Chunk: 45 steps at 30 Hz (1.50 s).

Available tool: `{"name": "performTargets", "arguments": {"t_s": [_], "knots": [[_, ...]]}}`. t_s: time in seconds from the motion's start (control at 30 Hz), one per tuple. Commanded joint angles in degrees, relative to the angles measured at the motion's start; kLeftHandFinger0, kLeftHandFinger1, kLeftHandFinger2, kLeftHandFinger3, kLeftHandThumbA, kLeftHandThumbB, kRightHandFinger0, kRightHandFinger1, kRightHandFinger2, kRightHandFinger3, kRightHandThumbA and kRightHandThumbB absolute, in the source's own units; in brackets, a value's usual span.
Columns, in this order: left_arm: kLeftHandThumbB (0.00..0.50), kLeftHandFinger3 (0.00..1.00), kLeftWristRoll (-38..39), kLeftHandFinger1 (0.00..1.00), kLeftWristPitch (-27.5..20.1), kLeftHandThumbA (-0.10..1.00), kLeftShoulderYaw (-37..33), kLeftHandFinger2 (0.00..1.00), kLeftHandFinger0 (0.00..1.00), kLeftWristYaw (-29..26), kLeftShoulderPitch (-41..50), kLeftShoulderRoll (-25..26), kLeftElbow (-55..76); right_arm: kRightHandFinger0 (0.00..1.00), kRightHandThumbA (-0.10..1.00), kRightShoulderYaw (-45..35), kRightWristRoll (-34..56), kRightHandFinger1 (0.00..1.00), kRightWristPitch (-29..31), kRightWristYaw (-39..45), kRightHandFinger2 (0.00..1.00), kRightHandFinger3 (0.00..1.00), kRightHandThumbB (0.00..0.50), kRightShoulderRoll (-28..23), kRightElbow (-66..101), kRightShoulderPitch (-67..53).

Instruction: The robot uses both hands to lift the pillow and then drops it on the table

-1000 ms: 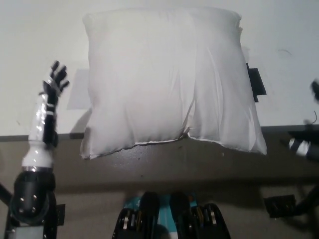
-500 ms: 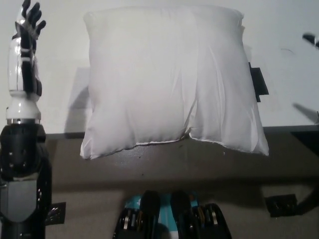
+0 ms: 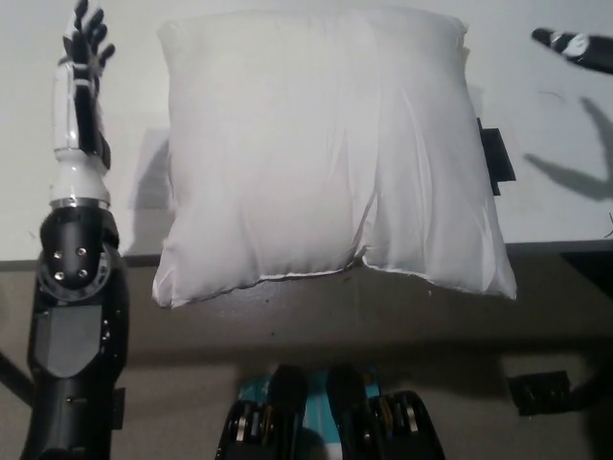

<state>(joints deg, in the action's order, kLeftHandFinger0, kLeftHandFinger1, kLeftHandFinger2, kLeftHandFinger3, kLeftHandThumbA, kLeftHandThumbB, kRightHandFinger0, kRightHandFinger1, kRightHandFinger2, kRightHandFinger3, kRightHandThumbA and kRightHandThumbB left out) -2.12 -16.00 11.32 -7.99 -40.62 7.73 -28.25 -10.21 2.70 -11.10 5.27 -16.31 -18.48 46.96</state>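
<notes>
Since half a second ago, the left arm has shifted inward toward the pillow (image 3: 326, 153), which has not moved. Its near edge overhangs the counter (image 3: 556, 125) front; the rest lies flat on it. Left hand (image 3: 86, 43) stands beside the far-left corner, fingers spread, empty. Right hand (image 3: 573, 46) shows only partly at far right; finger state cannot be told.
</notes>
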Motion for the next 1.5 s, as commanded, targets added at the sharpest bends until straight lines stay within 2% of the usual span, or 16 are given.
{"name": "performTargets", "arguments": {"t_s": [0.0, 0.1, 0.17, 0.2, 0.27, 0.33, 0.5, 0.6, 0.63, 0.77, 0.93, 1.03, 1.13, 1.33, 1.43, 1.47], "knots": [[0.183, 1.0, -2.2, 1.0, -5.3, 1.0, -0.6, 1.0, 1.0, -4.1, -2.1, -0.1, -4.4, 1.0, 1.0, -5.3, 7.7, 1.0, -4.1, -1.9, 1.0, 1.0, 0.483, 3.3, -4.5, 1.5], [0.177, 1.0, -1.8, 1.0, -6.1, 1.0, -0.7, 1.0, 1.0, -4.1, -1.9, -0.1, -6.9, 1.0, 1.0, -7.2, 8.5, 1.0, -2.3, -1.5, 1.0, 1.0, 0.466, 4.2, -10.0, 1.8], [0.194, 1.0, -1.5, 1.0, -6.6, 1.0, -0.9, 1.0, 1.0, -3.7, -1.7, -0.1, -7.9, 1.0, 1.0, -7.8, 8.3, 1.0, -1.1, -1.7, 1.0, 1.0, 0.469, 4.5, -12.4, 1.6], [0.18, 1.0, -1.6, 1.0, -7.3, 1.0, -1.1, 1.0, 1.0, -3.9, -1.5, -0.2, -8.7, 1.0, 1.0, -8.0, 8.5, 1.0, -0.3, -1.5, 1.0, 1.0, 0.499, 4.6, -14.5, 1.6], [0.171, 1.0, -1.6, 1.0, -7.6, 1.0, -1.2, 1.0, 1.0, -4.0, -1.5, -0.2, -9.2, 1.0, 1.0, -8.2, 8.6, 1.0, 0.1, -1.4, 1.0, 1.0, 0.5, 4.7, -15.3, 1.7], [0.186, 1.0, -0.8, 1.0, -6.8, 1.0, -1.2, 1.0, 1.0, -3.6, -1.3, -0.5, -10.1, 1.0, 1.0, -8.3, 8.5, 1.0, 1.0, -2.1, 1.0, 1.0, 0.5, 5.2, -17.0, 1.8], [0.161, 1.0, 0.1, 1.0, -7.6, 1.0, -1.0, 1.0, 1.0, -3.7, -0.5, -1.1, -12.3, 1.0, 1.0, -7.9, 8.3, 1.0, 1.4, -2.4, 1.0, 1.0, 0.5, 6.3, -17.8, 1.1], [0.175, 1.0, 0.9, 1.0, -7.1, 1.0, -1.0, 1.0, 1.0, -3.1, -0.6, -1.6, -14.6, 1.0, 1.0, -7.8, 8.1, 1.0, 1.4, -3.4, 1.0, 1.0, 0.5, 7.3, -18.9, 0.9], [0.22, 1.0, 1.2, 1.0, -6.3, 1.0, -1.2, 1.0, 1.0, -2.1, -0.7, -1.6, -15.3, 1.0, 1.0, -7.5, 7.9, 1.0, 1.8, -3.5, 1.0, 1.0, 0.488, 7.7, -19.4, 0.7], [0.233, 1.0, 3.3, 1.0, -2.8, 1.0, -1.5, 1.0, 1.0, 0.5, -1.3, -2.1, -16.8, 1.0, 1.0, -6.3, 7.8, 1.0, 2.0, -2.5, 1.0, 1.0, 0.472, 8.9, -21.0, 0.6], [0.182, 1.0, 3.7, 1.0, -0.7, 1.0, -2.4, 1.0, 1.0, 1.4, -2.4, -2.7, -18.1, 1.0, 1.0, -5.3, 6.8, 1.0, 3.8, -3.0, 1.0, 1.0, 0.453, 10.0, -24.7, 1.4], [0.172, 1.0, 4.4, 1.0, 0.5, 1.0, -2.8, 1.0, 1.0, 2.8, -2.8, -3.2, -18.9, 1.0, 1.0, -4.1, 5.8, 1.0, 5.3, -3.7, 1.0, 1.0, 0.474, 10.7, -26.9, 1.8], [0.189, 1.0, 3.6, 1.0, 1.6, 1.0, -4.1, 1.0, 1.0, 3.4, -3.5, -3.6, -20.7, 1.0, 1.0, -3.4, 5.8, 1.0, 6.7, -4.1, 1.0, 1.0, 0.479, 12.3, -29.8, 2.7], [0.186, 1.0, 4.5, 1.0, 1.5, 1.0, -4.3, 1.0, 1.0, 3.3, -5.3, -4.2, -24.2, 1.0, 1.0, -2.7, 6.6, 1.0, 8.3, -3.7, 1.0, 1.0, 0.468, 13.5, -32.9, 3.8], [0.252, 1.0, 4.2, 1.0, 1.1, 1.0, -4.9, 1.0, 1.0, 3.1, -6.2, -4.6, -26.0, 1.0, 1.0, -2.5, 6.8, 1.0, 8.6, -3.5, 1.0, 1.0, 0.472, 14.2, -34.1, 4.2], [0.239, 1.0, 4.2, 1.0, 1.2, 1.0, -5.0, 1.0, 1.0, 2.9, -6.4, -4.9, -26.2, 1.0, 1.0, -2.0, 6.4, 1.0, 8.8, -3.4, 1.0, 1.0, 0.469, 14.3, -34.8, 4.5]]}}
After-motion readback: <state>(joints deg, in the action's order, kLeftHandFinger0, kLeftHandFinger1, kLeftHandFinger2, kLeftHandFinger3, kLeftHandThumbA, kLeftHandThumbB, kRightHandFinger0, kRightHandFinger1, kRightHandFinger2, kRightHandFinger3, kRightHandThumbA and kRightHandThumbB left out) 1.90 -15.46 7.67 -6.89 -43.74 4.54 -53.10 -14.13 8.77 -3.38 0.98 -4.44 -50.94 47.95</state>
